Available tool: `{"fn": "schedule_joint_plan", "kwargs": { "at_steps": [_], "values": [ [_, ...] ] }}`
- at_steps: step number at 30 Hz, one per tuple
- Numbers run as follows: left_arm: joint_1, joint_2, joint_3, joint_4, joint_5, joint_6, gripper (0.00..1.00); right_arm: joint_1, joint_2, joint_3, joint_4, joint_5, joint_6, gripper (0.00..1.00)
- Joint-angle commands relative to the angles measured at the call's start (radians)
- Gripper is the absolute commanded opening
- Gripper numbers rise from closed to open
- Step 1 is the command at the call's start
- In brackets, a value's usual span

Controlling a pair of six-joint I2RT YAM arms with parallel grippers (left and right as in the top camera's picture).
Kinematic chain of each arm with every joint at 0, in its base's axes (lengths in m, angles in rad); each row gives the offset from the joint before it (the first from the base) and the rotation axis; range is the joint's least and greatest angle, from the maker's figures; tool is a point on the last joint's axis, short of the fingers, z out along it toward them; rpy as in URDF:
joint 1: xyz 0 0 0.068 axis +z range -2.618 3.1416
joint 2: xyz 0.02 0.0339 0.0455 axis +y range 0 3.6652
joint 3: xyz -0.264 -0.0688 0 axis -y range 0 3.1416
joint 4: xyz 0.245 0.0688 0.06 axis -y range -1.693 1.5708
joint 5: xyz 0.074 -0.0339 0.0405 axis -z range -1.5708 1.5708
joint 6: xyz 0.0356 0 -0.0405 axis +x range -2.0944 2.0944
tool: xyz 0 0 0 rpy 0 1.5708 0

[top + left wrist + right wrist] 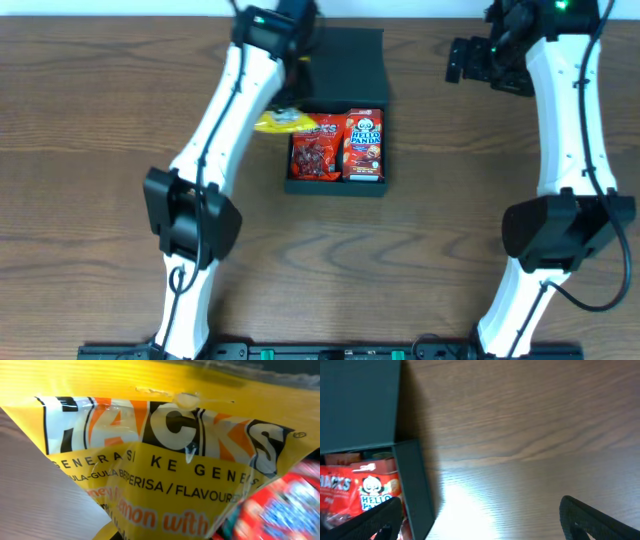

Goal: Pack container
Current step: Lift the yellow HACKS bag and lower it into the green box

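Observation:
The dark teal container [340, 60] stands open at the table's far middle, its flap lid laid back. Inside lie a red snack packet [316, 148] and a red Hello Panda box [364, 145]; both also show in the right wrist view, beside the container's wall [412, 490]. My left gripper [289, 97] hangs over the container's left edge. It holds a yellow Hacks packet [278, 123], which fills the left wrist view [165, 460] and hides the fingers. My right gripper [480, 506] is open and empty over bare table to the right of the container.
The wooden table [450, 230] stretches around the container. Both arm bases stand at the front edge. The left arm crosses over the container's left rear corner.

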Motion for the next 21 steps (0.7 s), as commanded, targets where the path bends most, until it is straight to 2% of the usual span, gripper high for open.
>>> {"fn": "schedule_joint_plan", "kwargs": {
  "at_steps": [1, 6, 13, 21],
  "values": [
    [-0.066, -0.005, 0.013, -0.016, -0.008, 0.004, 0.06, -0.033, -0.011, 0.019, -0.01, 0.001, -0.014, 0.99],
    [-0.127, 0.027, 0.011, -0.016, -0.007, -0.002, 0.06, -0.059, -0.011, 0.019, -0.026, 0.001, -0.014, 0.99],
    [-0.13, 0.102, 0.009, -0.07, 0.06, -0.027, 0.06, -0.075, -0.011, 0.019, -0.037, 0.001, -0.014, 0.99],
    [-0.134, 0.122, -0.047, -0.037, 0.105, -0.019, 0.06, -0.076, -0.011, 0.019, -0.036, 0.001, -0.014, 0.99]
  ]
}}
